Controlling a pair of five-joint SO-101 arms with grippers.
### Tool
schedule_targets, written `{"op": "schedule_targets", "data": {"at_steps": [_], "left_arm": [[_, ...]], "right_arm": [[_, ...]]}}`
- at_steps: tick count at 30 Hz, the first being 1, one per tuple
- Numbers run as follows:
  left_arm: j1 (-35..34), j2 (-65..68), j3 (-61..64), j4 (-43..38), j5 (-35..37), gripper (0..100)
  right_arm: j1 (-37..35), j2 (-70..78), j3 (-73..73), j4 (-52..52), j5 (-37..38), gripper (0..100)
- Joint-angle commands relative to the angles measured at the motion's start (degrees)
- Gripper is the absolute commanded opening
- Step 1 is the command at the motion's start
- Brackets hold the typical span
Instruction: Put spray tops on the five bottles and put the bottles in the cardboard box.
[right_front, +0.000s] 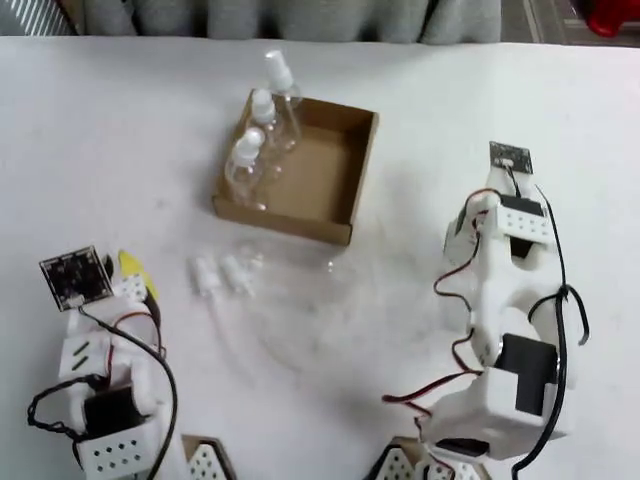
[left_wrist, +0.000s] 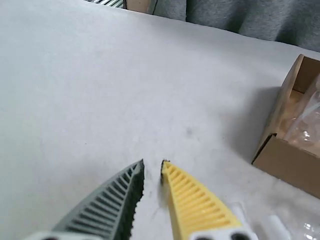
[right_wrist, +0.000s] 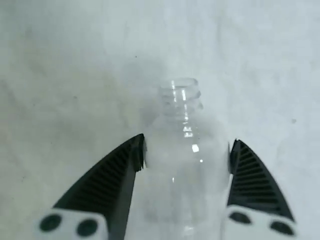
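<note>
The cardboard box sits at the table's middle back, and three clear bottles with white spray tops stand in its left part. Two loose spray tops lie in front of the box. Between the black fingers of my right gripper is a clear bottle with a bare open neck, and the fingers press on its two sides. The right arm covers that bottle in the high view. My left gripper, grey and yellow, hovers low over bare table left of the box, shut on nothing.
The box's near corner and a bottle inside it show in the left wrist view, along with a spray top. A faint clear shape lies by the box's front wall. Grey curtains hang behind the table.
</note>
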Motion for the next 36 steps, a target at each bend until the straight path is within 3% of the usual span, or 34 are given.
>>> {"op": "schedule_targets", "data": {"at_steps": [1, 11, 16, 36], "left_arm": [[1.01, -1.01, -1.49, -1.67, 0.35, 7], [1.01, -1.01, -1.49, -1.67, 0.35, 7], [1.01, -1.01, -1.49, -1.67, 0.35, 7], [1.01, -1.01, -1.49, -1.67, 0.35, 7]], "right_arm": [[-0.75, -3.47, -3.08, 0.84, -1.67, 21.8], [-0.75, -3.38, -1.85, 0.48, -1.58, 22.1], [-1.54, -3.38, -1.85, 0.48, -1.58, 28.4], [-1.89, -3.38, -1.58, 0.57, -1.58, 24.8]]}}
